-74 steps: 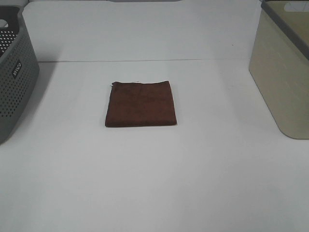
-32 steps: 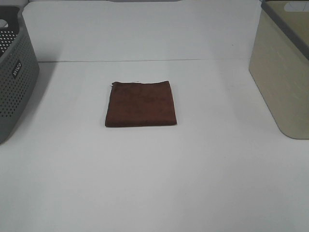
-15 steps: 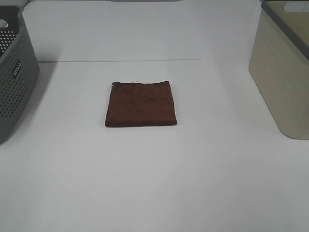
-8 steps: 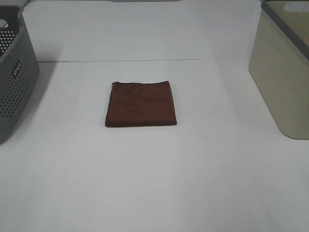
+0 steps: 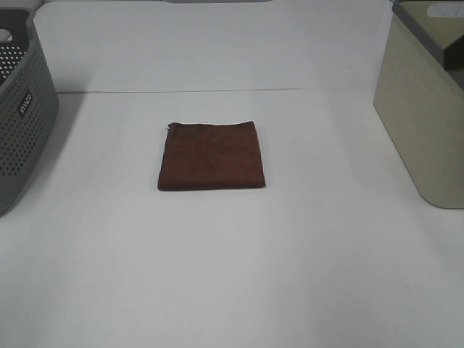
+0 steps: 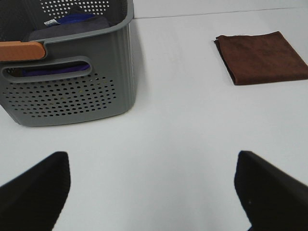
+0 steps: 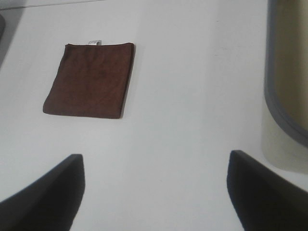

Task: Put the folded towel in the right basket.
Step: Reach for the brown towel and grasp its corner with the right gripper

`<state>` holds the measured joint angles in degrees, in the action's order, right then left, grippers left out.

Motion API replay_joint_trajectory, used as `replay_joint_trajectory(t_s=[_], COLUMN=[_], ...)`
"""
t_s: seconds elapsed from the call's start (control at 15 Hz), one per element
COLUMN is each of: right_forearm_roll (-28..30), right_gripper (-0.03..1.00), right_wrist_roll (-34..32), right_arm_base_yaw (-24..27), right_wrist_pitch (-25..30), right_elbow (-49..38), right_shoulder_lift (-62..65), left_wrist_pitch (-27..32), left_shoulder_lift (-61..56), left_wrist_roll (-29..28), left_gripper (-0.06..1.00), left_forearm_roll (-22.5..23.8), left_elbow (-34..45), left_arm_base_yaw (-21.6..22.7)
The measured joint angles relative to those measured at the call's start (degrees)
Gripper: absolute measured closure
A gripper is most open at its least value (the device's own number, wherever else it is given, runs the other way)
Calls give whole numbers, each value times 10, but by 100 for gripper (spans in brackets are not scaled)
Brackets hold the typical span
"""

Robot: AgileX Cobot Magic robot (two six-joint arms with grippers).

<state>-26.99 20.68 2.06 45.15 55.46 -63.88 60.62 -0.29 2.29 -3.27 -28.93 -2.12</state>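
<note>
The folded towel point(image 5: 212, 156), a flat dark brown square, lies on the white table at the middle. It also shows in the left wrist view point(image 6: 262, 57) and the right wrist view point(image 7: 90, 80). The right basket point(image 5: 424, 109), beige with a grey rim, stands at the right edge; its rim shows in the right wrist view point(image 7: 276, 82). My left gripper point(image 6: 154, 192) is open and empty, above bare table beside the grey basket, well apart from the towel. My right gripper point(image 7: 154, 192) is open and empty, high above the table between towel and beige basket.
A dark grey perforated basket point(image 5: 22, 109) stands at the left edge; the left wrist view point(image 6: 67, 82) shows blue cloth point(image 6: 72, 21) inside it and an orange piece point(image 6: 19, 50) on its rim. A dark shape point(image 5: 454, 52) shows at the right edge over the beige basket's rim.
The towel and both baskets have not moved. A dark shape has appeared at the right edge over the beige basket's rim.
</note>
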Motion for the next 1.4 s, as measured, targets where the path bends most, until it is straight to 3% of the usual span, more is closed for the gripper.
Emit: replay_joint_trajectory(t_s=[0.13,0.67,1.27,1.4], right_forearm_roll=[-38,-29,-66,-90], right_gripper=[20,21,31,31], right_wrist_roll=[25,32,31,30], right_arm_base_yaw=[-3,-134,-138,-137], right_wrist_pitch=[-1,-18,-1,28], right_elbow=[54,256,403,460], right_shoulder_lift=[-91,-388,-641,-703], left_wrist_pitch=[0,0,0,0], left_shoulder_lift=[0,0,0,0], left_wrist_roll=[0,0,0,0], left_gripper=[7,7,7,7], left_forearm_roll=[0,0,0,0], left_elbow=[0,0,0,0], left_arm_base_yaw=[0,0,0,0])
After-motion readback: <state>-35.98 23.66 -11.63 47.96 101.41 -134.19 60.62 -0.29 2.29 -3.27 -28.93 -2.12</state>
